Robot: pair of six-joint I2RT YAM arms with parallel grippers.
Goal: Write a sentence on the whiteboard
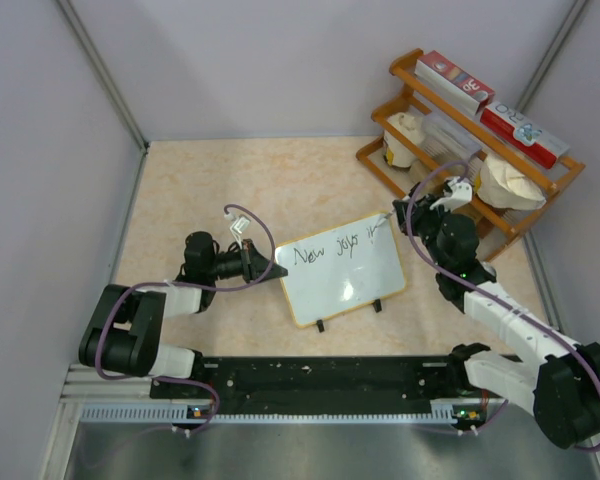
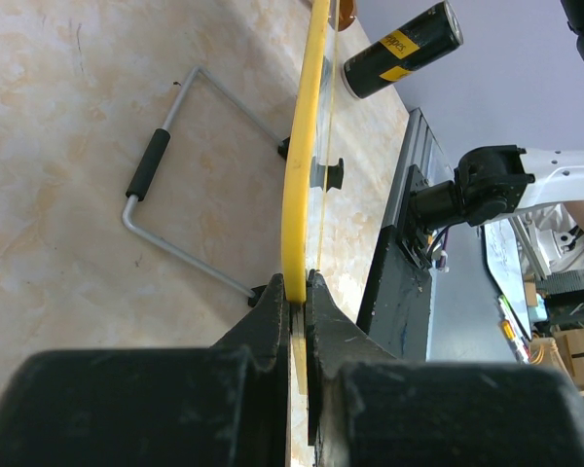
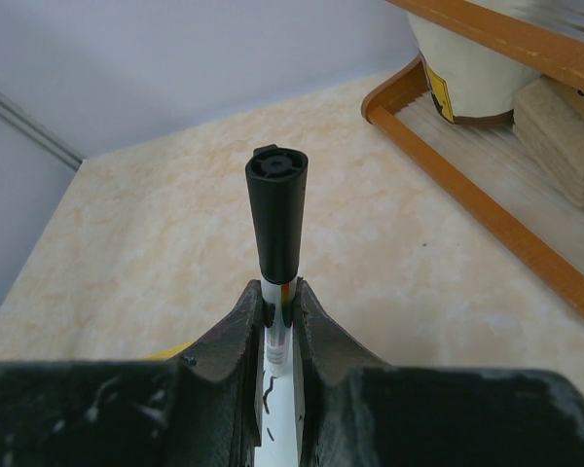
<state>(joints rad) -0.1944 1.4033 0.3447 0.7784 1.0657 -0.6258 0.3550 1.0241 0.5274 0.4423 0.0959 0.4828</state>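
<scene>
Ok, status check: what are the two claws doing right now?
Left claw shut on whiteboard edge. Right claw shut on marker, at board's upper right corner. Some words written. Nothing blocking; wooden rack close beside right arm.

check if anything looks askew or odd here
The whiteboard sits skewed to the table edge, the left tool clamping its left edge, and the writing slants up toward the marker in the right tool. Nothing spilled.
</scene>
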